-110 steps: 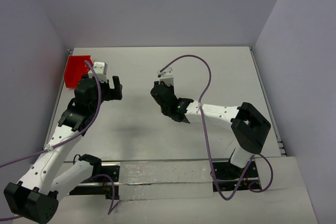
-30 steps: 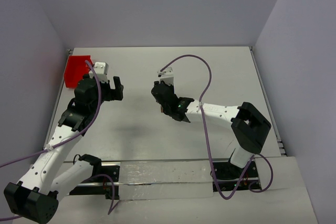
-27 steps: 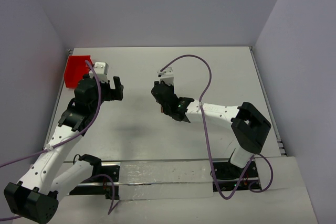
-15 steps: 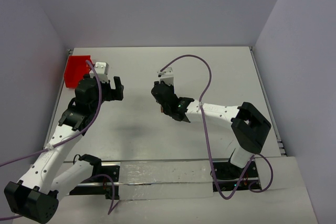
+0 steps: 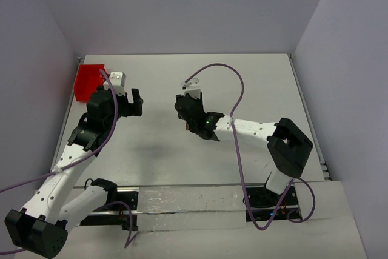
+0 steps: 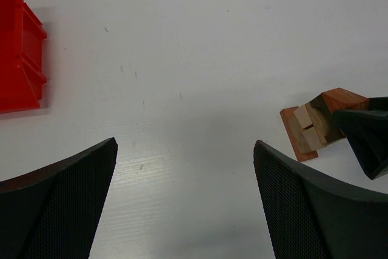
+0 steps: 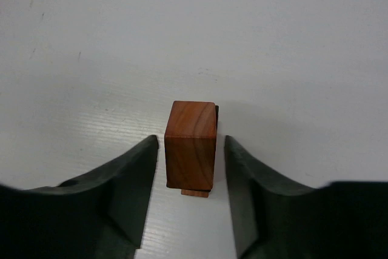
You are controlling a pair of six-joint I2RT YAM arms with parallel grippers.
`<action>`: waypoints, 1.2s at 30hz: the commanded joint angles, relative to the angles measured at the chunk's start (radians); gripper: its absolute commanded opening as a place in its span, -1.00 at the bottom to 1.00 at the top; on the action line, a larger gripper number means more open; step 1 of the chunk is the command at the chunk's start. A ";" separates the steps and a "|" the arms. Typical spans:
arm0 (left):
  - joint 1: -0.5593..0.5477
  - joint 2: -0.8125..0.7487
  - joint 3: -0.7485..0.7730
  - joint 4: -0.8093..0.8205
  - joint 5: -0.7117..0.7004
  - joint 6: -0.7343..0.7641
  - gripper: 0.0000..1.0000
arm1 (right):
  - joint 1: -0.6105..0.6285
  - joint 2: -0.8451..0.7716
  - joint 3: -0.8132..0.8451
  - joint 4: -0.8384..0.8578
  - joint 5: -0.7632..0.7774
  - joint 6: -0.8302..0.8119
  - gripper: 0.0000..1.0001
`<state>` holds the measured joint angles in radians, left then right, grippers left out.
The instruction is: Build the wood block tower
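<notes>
Well clear of the red tray [image 6: 18,53], on the right arm's side, the wood block tower [image 6: 312,125] stands between the right gripper [image 7: 191,145] fingers, narrowly parted and apparently not pinching, while the left gripper [image 6: 185,147] gapes empty; it looks light, rigid and tippy, best squeezed gently on flat sides.

A: Surfaces?
B: I see the wood block tower [image 7: 191,150]: smooth reddish wood, faint grain, with paler tan blocks too. Table [image 7: 182,28] matt white, lightly scuffed.
A: Rest?
B: On the left gripper [image 6: 185,144], pads [image 6: 60,204] black, mesh-textured. Red tray [image 6: 21,53] glossy plastic.
</notes>
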<state>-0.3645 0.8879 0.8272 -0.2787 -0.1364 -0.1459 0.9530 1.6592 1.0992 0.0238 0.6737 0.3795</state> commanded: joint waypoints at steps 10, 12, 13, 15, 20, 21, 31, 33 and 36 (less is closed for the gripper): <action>0.006 0.006 0.054 0.041 0.019 0.006 0.99 | -0.014 -0.012 0.064 -0.048 -0.056 0.020 0.83; 0.006 0.013 0.066 0.020 0.024 0.004 0.99 | -0.014 -0.037 0.077 -0.057 -0.094 0.009 0.85; 0.006 0.021 0.072 0.010 0.032 0.005 0.99 | -0.014 -0.055 0.087 -0.060 -0.110 -0.003 0.86; 0.006 0.041 0.104 -0.037 0.051 0.006 0.99 | -0.015 -0.100 0.117 -0.075 -0.162 -0.040 0.90; 0.035 0.136 0.218 -0.159 0.129 0.016 0.98 | -0.071 -0.174 0.267 -0.235 -0.292 -0.091 0.97; 0.043 0.149 0.235 -0.177 0.156 0.017 0.99 | -0.107 -0.194 0.288 -0.251 -0.320 -0.097 0.97; 0.088 0.260 0.341 -0.238 0.229 0.016 0.98 | -0.462 -0.377 0.286 -0.421 -0.527 -0.171 0.99; 0.091 0.330 0.364 -0.257 0.168 0.010 0.99 | -0.561 -0.411 0.231 -0.447 -0.532 -0.179 0.99; 0.124 0.402 0.377 -0.274 0.143 -0.007 0.99 | -0.661 -0.460 0.136 -0.462 -0.533 -0.213 0.99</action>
<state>-0.2772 1.2105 1.1629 -0.5097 0.0516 -0.1355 0.3985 1.2447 1.3393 -0.3453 0.1847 0.2235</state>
